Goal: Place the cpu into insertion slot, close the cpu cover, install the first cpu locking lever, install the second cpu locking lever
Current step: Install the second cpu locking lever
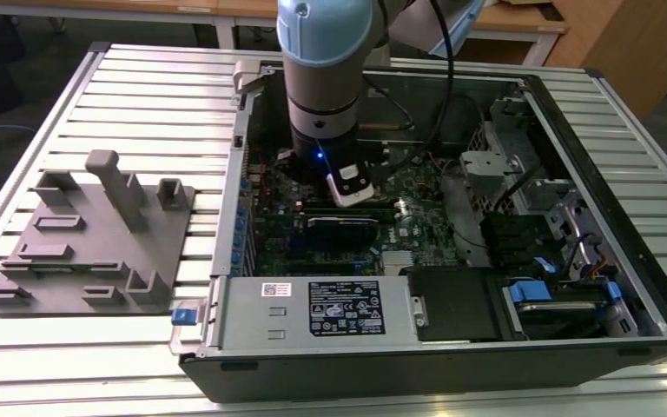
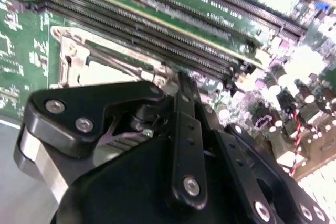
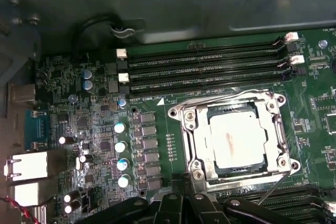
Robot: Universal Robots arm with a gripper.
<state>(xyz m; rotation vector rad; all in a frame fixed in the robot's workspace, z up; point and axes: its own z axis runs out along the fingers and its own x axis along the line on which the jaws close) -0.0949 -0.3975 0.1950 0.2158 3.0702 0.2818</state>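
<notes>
A: Where does the arm stand?

B: It reaches straight down into the open computer case on the slatted bench, its wrist low over the green motherboard. A small blue light shows on the wrist.

A: And the cpu?

B: Already seated. In the first wrist view the cpu lies flat in the insertion slot, its silvery top showing through the cut-out of the cpu cover, which lies down around it — closed, flat on the socket frame. A thin lever wire slants out by one corner of the socket, near the black linkage.

A: The fingers?

B: The gripper sits just beside the socket's edge, close to one corner. In the second wrist view the black fingers run together to a narrow point beside the socket frame — they look pressed together, with nothing between them that I can make out.

A: Anything else around?

B: Long black memory slots run beside the socket, and a grey fixture plate with upright blocks lies on the bench, well apart from the case, on the exterior view's left.
</notes>
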